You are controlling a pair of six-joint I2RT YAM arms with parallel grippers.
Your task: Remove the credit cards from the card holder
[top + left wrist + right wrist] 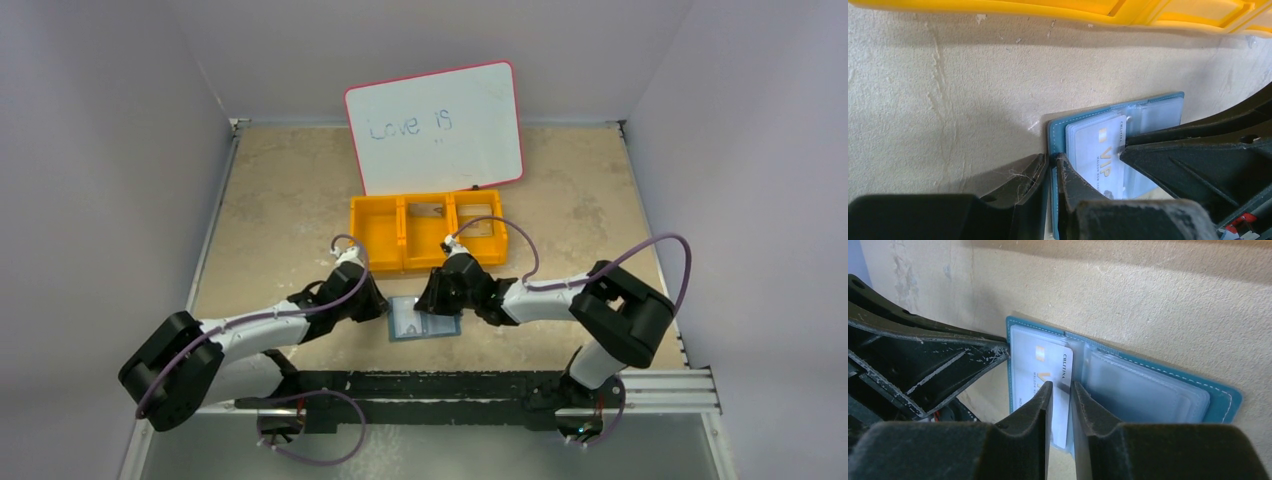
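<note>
Tabletop [280, 200] | left claw [1051, 164] pinches card holder [1057, 134] edge | right claw [1062, 391] pinches credit card [1040, 360]

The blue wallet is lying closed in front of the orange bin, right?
No, the wallet is lying open, not closed. The right wrist view shows its clear pockets and a card. It is in front of the orange bin.

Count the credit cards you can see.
3. A VIP card sits in the open card holder, between the fingers of the right gripper; a grey card lies in the orange bin, middle compartment; a tan card in its right one. The holder's sleeves may hide more.
</note>
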